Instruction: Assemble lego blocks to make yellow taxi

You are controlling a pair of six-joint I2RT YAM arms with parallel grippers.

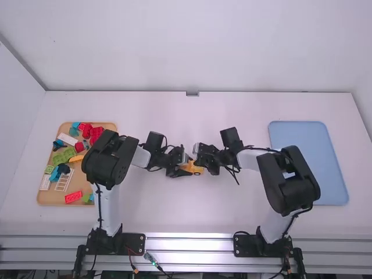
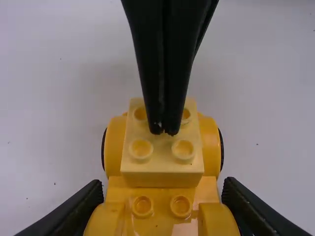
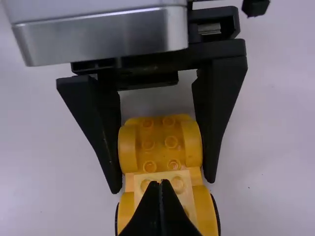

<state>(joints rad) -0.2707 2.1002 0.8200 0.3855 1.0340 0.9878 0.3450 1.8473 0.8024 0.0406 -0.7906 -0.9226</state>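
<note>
Build is under way mid-counter point(image 1: 174, 212), between the two arms. Yellow base point(image 2: 162, 194) down flat, studs up, rounded fenders at both ends, a dark wheel point(image 2: 221, 152) showing at one side. Paler block point(image 2: 162, 165) sits at its right end. Left pincer point(image 3: 163, 181) clamped across the base near one end; right pincer point(image 2: 164, 132) clenched on nothing, tips down at the paler block's top.

Progress, by my reckoning: chassis together, first body block placed, perhaps being pressed home (whether it is fully seated, I cannot tell). Low and roofless as it lies; no cab, no windows, no roof sign. Call it an early stage.

Left to do: cab and roof, at least. Stock in the tan tray point(image 1: 52, 200), far left: orange piece point(image 1: 77, 158), white frame point(image 1: 64, 180), red brick point(image 1: 73, 197), greens and blues besides (most look like the wrong colours for a taxi). Orange piece a likely candidate. Blue tray point(image 1: 314, 133) off right, well apart from the build; possibly for the finished car.
</note>
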